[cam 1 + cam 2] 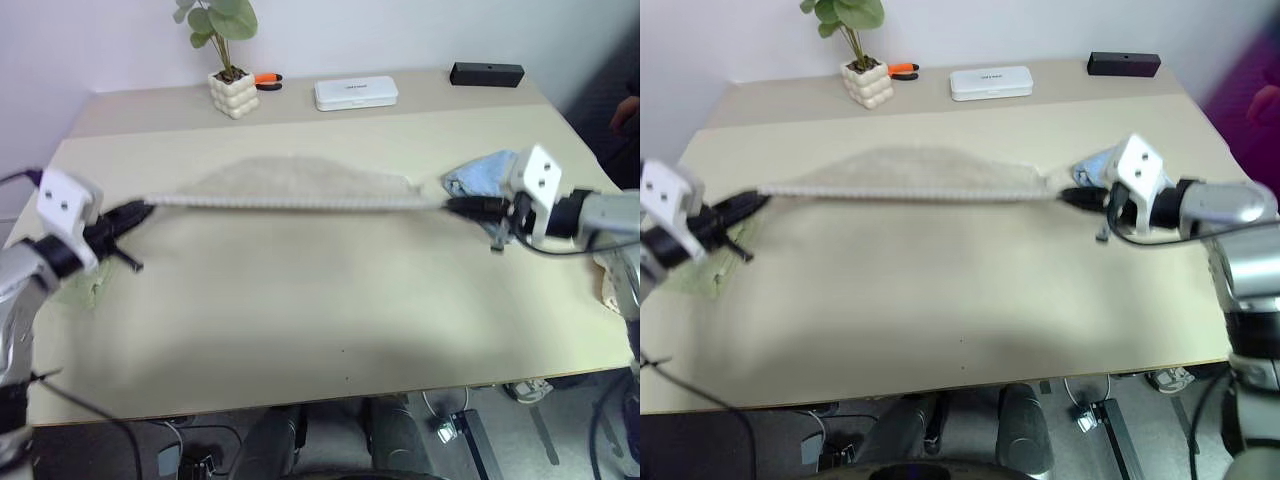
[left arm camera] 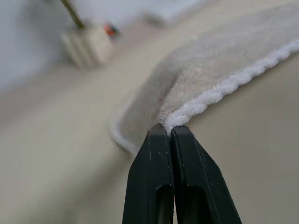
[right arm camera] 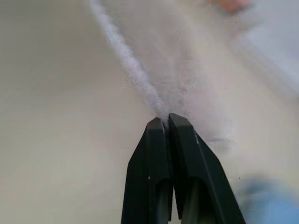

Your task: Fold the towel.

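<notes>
The beige towel [image 1: 290, 180] with white stitched edging is stretched taut above the table between both grippers, its near edge pulled into a straight line and the rest draping back onto the table. My left gripper [image 1: 148, 208] is shut on the towel's left corner; in the left wrist view that gripper [image 2: 169, 130] pinches the white edging. On the right, my right gripper [image 1: 447, 205] is shut on the other corner, and the right wrist view shows that gripper [image 3: 164, 120] clamping the edging too.
A light blue towel [image 1: 482, 172] lies behind the right gripper and a light green towel [image 1: 88, 290] under the left arm. Along the table's [image 1: 330, 320] far edge stand a potted plant [image 1: 232, 90], an orange tool [image 1: 266, 79], a white case [image 1: 355, 93] and a black box [image 1: 486, 74].
</notes>
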Motion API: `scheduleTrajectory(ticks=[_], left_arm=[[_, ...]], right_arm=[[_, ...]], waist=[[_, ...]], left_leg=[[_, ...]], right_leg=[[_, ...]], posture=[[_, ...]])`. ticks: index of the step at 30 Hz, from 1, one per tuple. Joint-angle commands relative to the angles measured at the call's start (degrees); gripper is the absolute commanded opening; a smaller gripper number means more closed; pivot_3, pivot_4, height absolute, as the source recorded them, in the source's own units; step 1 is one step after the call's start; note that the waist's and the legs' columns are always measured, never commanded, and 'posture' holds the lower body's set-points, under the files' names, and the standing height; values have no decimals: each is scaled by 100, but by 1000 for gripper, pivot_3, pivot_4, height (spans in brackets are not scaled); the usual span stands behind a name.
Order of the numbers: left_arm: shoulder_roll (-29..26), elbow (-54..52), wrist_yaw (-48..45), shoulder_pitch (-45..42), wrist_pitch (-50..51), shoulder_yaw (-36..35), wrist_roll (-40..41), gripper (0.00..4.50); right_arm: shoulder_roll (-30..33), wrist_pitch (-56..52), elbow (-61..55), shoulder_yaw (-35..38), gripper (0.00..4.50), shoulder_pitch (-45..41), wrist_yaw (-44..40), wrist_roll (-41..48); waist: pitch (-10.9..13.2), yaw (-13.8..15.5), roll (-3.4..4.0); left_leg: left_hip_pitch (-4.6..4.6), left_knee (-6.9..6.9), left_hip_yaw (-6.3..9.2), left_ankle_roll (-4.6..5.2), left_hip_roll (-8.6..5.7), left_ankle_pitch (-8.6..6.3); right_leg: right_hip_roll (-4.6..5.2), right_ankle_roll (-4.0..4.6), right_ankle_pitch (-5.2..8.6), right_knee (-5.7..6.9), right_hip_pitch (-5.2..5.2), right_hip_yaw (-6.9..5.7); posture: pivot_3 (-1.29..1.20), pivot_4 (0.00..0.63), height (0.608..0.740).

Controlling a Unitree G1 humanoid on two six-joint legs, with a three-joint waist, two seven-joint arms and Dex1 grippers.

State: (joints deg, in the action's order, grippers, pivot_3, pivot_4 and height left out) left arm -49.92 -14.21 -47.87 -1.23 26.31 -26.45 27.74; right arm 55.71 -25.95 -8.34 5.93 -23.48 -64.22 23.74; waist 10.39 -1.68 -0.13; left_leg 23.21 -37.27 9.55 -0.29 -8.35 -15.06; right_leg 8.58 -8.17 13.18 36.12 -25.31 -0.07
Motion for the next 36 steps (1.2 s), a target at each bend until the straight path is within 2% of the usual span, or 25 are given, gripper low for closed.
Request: scheduleTrajectory(ticks=[1, 4, 9, 14, 18, 22, 23, 29, 36], left_arm=[[-388, -818, -746, 1172, 369, -499, 192, 0], [-516, -1090, -1111, 1974, 519, -693, 227, 0], [-531, -911, -1038, 2019, 484, -605, 23, 0], [-449, -310, -681, 1359, 143, -129, -392, 0], [-195, 1087, -141, -182, -477, 799, -1055, 0], [106, 2377, 36, -1320, -983, 1444, -1489, 0], [161, 2616, 66, -1518, -1085, 1543, -1577, 0], [374, 3432, 73, -2062, -1569, 1886, -1842, 0], [707, 3926, 264, -2439, -1782, 1902, -1850, 0]], right_arm=[[395, -418, -664, 512, 77, 574, -375, 488], [586, -545, -791, 683, 77, 1064, -560, 614], [606, -469, -708, 693, 77, 1127, -514, 538], [429, -152, -298, 421, 77, 698, -243, 194], [-224, 783, 1188, -436, 77, -583, 366, -902], [-749, 1612, 2560, -1052, 77, -1459, 394, -1552], [-835, 1765, 2818, -1122, 77, -1600, 382, -1642], [-1207, 2412, 3907, -1271, 77, -2130, 436, -1955], [-1467, 2831, 4742, -1240, 77, -2421, 688, -2193]], waist=[[-1, 74, 2], [-1, 151, 1], [-1, 262, 1], [-1, 245, 1], [0, 232, -1], [-1, 218, 0], [-1, 216, 0], [-1, 167, -1], [-1, 80, 0]], left_leg=[[-8, 0, -5, 0, 6, 0], [-68, 9, -18, 4, 14, -5], [-81, 5, -27, 6, 17, -7], [-80, 9, -30, 6, 21, -7], [-88, 16, -32, 4, 21, -6], [-88, 18, -34, 2, 19, -5], [-81, 18, -33, -27, 18, 12], [-72, 19, -36, -22, 15, 9], [-76, 16, -33, -31, 15, 15]], right_leg=[[-3, 5, -3, -2, 5, 0], [-3, 19, 8, -10, 64, 2], [1, 22, 14, -16, 83, 2], [-2, 9, 5, -20, 79, 1], [-6, 3, -1, -25, 83, 1], [-4, 4, -4, -16, 76, 1], [-5, 4, -4, -17, 69, 0], [-1, 3, -4, -24, 59, 0], [-3, 3, -4, -8, 59, -1]], posture=[[0, 150, 740], [0, 150, 740], [0, 150, 740], [0, 150, 740], [0, 150, 740], [0, 150, 740], [0, 150, 740], [0, 150, 740], [0, 150, 740]])
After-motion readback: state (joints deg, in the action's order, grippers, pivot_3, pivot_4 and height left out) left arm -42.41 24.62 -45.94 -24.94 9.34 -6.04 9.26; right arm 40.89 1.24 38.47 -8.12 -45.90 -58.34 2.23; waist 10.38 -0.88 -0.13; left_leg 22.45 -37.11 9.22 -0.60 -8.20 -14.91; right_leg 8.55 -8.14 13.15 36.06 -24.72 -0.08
